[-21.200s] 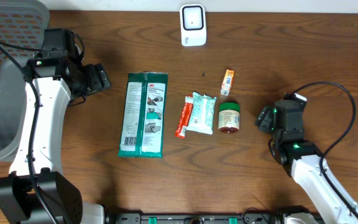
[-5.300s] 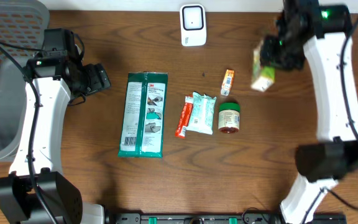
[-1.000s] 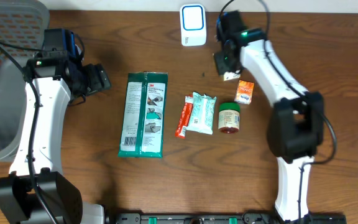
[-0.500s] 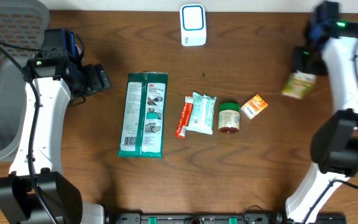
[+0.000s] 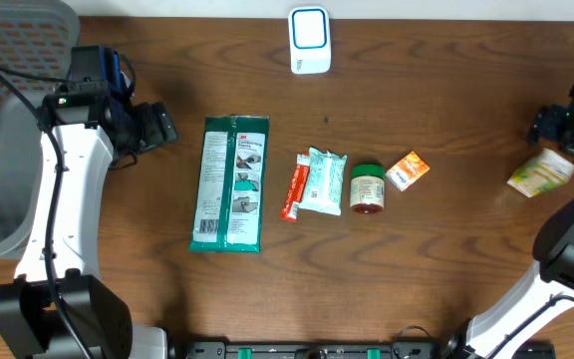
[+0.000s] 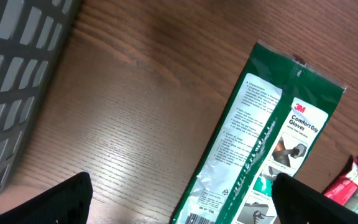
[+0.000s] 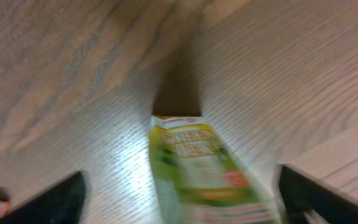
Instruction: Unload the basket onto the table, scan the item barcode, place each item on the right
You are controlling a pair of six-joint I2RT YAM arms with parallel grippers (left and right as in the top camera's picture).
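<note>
We read the following print. The long green pack [image 6: 263,149] carries "3M" and "Comfort Grip Gloves" on its face, clear in the left wrist view; the fine white text panel beside it is too small to read. The green-and-yellow carton [image 5: 539,172], the task item, shows print in the right wrist view, but it is too blurred to read. We can read no label on the other goods.

Places are taken from the jar [image 5: 368,187], which lies in the middle of the table [image 5: 466,279]. It has a green lid on and a pale label; we cannot tell what is in it.

- Teal-and-white packet [image 5: 325,179]: touching the jar, on the left arm's side.
- Red sachet [image 5: 294,187]: just beyond that packet.
- Glove pack: further the same way, apart from the sachet.
- Small orange box [image 5: 408,170]: just beside the jar, on the right arm's side.
- Carton: well apart from the jar on that same side, just let go and not yet at rest on the table.
- White scanner [image 5: 309,40]: well beyond the jar, at the far table edge.

The right gripper [image 7: 179,196] hangs over the carton with its fingers spread wider than the carton, gripping nothing. The left gripper [image 5: 159,125] is beyond the glove pack from the jar, jaws wide apart, empty.
</note>
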